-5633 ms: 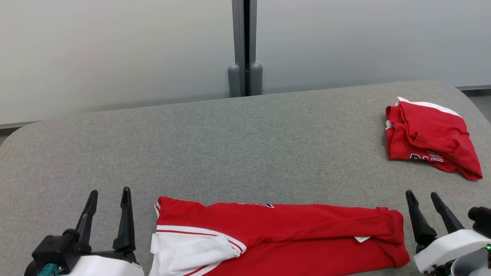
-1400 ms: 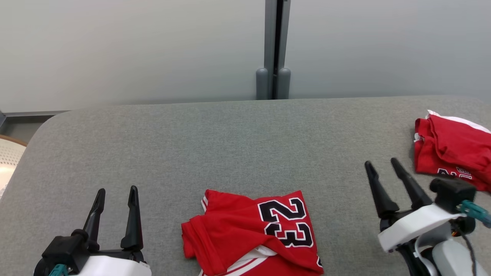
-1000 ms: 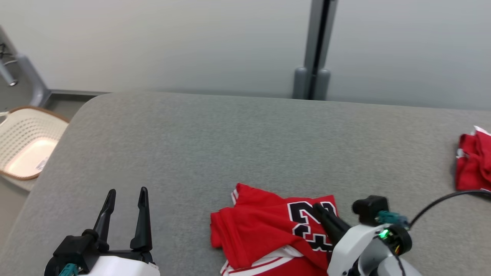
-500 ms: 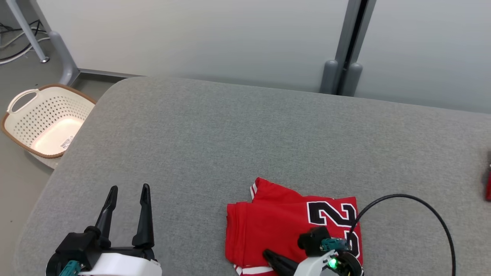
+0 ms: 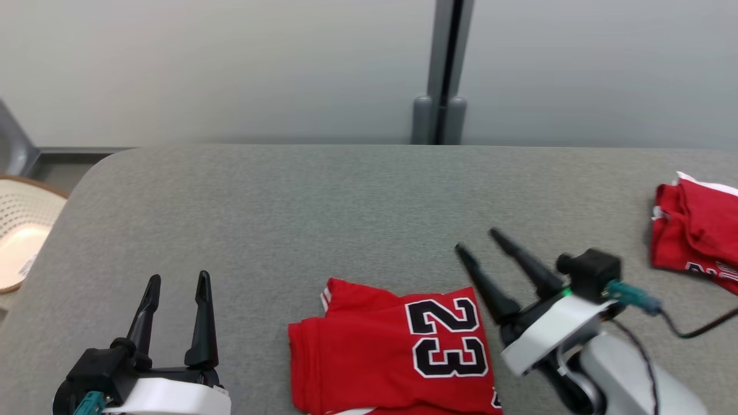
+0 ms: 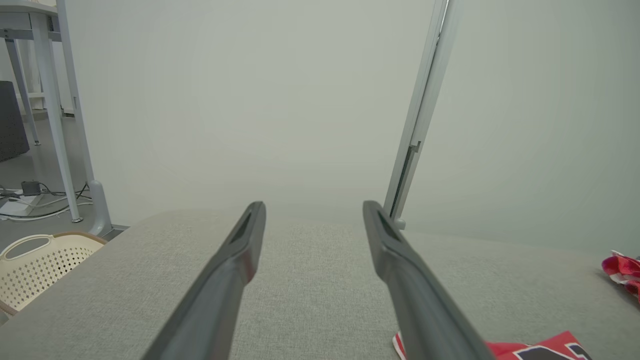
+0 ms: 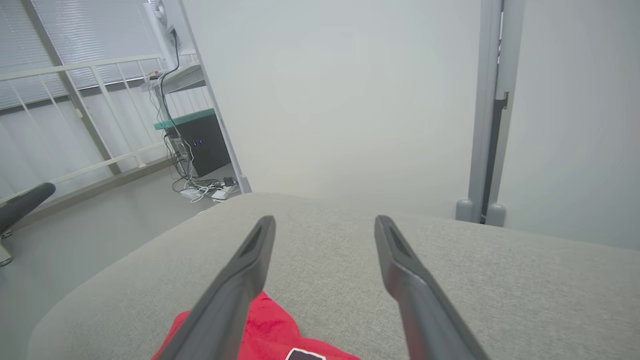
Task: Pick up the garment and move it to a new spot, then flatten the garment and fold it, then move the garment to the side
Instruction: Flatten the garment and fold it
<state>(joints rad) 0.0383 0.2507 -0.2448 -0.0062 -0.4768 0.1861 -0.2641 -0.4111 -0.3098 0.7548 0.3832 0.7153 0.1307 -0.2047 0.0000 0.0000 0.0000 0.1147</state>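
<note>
You are seeing the folded jersey (image 5: 392,346) lying at the near edge of the table (image 5: 288,202), your right gripper (image 5: 475,239) hovering just to its right, fingers spread wide and empty, and your left gripper (image 5: 179,275) sitting well to its left, likewise wide and empty.

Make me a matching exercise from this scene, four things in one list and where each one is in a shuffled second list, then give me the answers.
Things:
1. folded 23 jersey
2. other red garment
3. cream basket
4. right gripper

Places or states:
A. beyond the left end of the table
B. far right on the table
C. near edge, middle of the table
D. open and empty, just right of the jersey

Pairs: 1-C, 2-B, 3-A, 4-D
</note>
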